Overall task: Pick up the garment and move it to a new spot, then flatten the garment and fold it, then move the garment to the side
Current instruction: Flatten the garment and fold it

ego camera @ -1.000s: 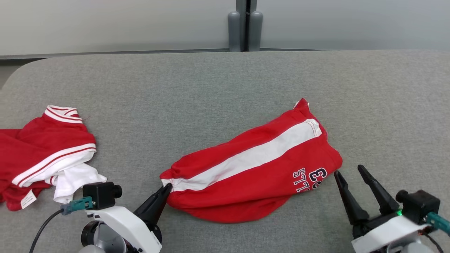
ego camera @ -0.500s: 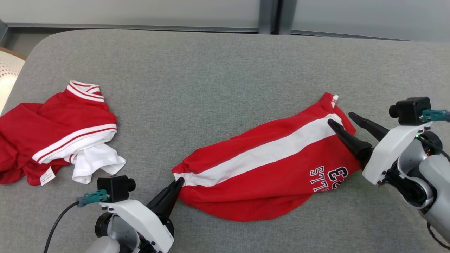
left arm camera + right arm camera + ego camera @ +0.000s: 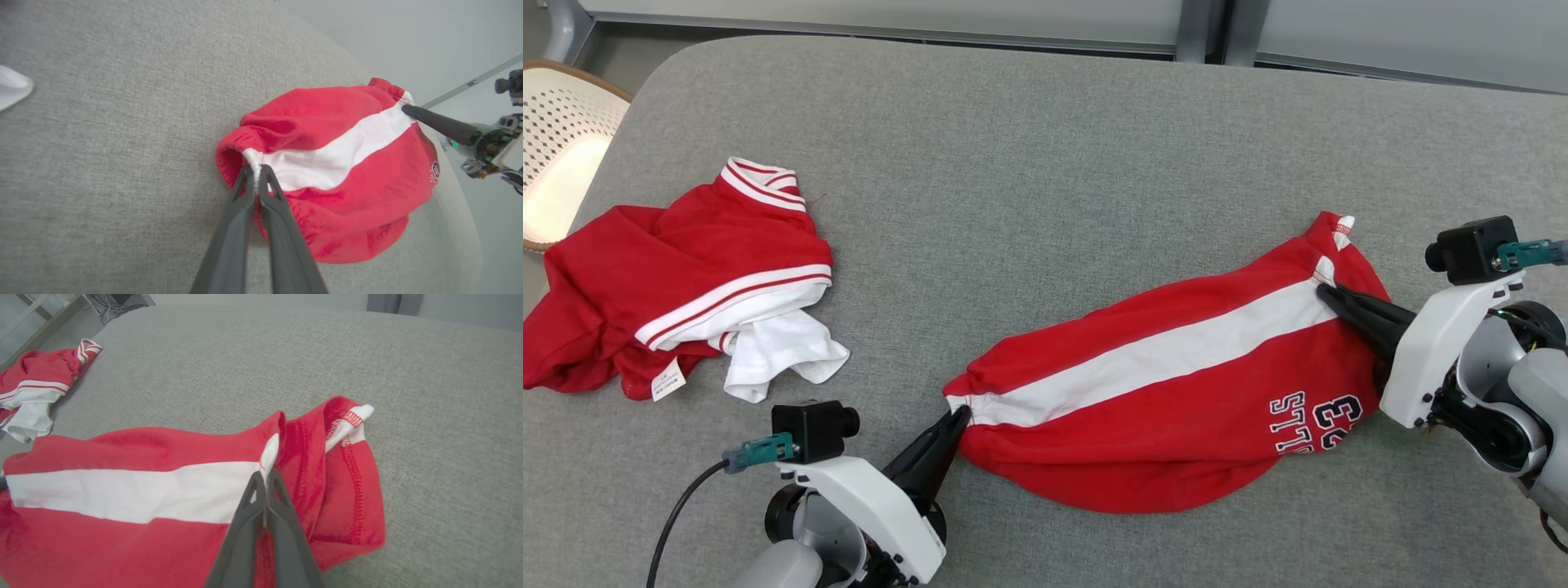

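The garment (image 3: 1176, 384) is red with a white side stripe and dark lettering, lying stretched across the grey table (image 3: 1029, 163). My left gripper (image 3: 960, 412) is shut on the white gathered end at the garment's left. My right gripper (image 3: 1323, 290) is shut on the white hem end at the garment's right. In the left wrist view the garment (image 3: 347, 163) bunches beyond my left gripper (image 3: 256, 169), which pinches its white edge. The right wrist view has my right gripper (image 3: 265, 477) clamped on the stripe's end of the garment (image 3: 143, 498).
A second red and white garment (image 3: 686, 286) lies crumpled at the table's left; it is also at the far left of the right wrist view (image 3: 36, 384). A pale perforated basket (image 3: 560, 139) stands beyond the table's left edge. Bare grey table spreads behind the garment.
My right gripper came up from beside the lettering to the hem's white stripe end and closed on it. The left gripper kept its grip. The camera shifted too.
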You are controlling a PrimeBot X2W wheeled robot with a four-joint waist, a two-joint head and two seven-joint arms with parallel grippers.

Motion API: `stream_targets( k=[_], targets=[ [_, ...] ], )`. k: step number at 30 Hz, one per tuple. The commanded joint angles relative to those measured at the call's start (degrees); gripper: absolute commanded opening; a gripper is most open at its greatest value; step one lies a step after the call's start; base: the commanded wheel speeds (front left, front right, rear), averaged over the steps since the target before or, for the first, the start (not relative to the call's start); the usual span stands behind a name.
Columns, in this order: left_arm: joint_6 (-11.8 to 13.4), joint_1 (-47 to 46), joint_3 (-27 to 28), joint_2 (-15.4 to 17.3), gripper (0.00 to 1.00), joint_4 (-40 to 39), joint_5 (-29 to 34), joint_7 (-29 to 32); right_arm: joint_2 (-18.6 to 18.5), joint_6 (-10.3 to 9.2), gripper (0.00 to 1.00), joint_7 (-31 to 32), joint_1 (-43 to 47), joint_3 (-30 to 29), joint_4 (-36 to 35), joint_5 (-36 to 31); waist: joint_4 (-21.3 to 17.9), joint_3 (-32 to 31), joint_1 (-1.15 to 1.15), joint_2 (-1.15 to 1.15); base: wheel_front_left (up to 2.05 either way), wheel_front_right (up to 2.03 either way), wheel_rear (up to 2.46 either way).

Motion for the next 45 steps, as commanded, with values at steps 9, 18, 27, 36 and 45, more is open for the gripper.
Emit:
stream_targets(
  k=[9,18,27,36,45],
  targets=[
    [-1.01,-3.15,2.09,1.87,0.00,-3.16,1.43,-2.13,-3.52,-0.04,0.00,-8.56,-3.98,0.44,-2.14,4.60,-3.56,-1.17,0.00,0.00,0.00,0.00,0.00],
    [-3.52,-24.30,5.89,4.69,0.00,-9.61,5.45,1.44,-8.33,-0.09,0.00,-17.45,-18.27,-3.69,-4.28,3.01,-10.58,2.59,0.00,0.00,0.00,0.00,0.00],
    [-6.27,-54.53,6.15,0.62,0.00,-2.22,16.25,-4.15,-8.22,-0.09,0.00,-21.98,-36.64,-10.54,1.13,-9.04,-15.11,9.19,0.00,0.00,0.00,0.00,0.00],
    [-7.42,-55.94,-3.56,-0.29,0.00,3.21,18.30,-16.82,-7.03,-0.08,0.00,-21.88,-25.44,-27.67,-7.31,-20.94,-16.40,12.17,0.00,0.00,0.00,0.00,0.00],
    [-7.41,-29.71,-11.56,4.28,0.00,-0.36,12.84,-18.31,-6.18,-0.08,0.00,-21.89,7.94,-31.89,-13.08,-16.62,-16.49,10.76,0.00,0.00,0.00,0.00,0.00]
  ],
)
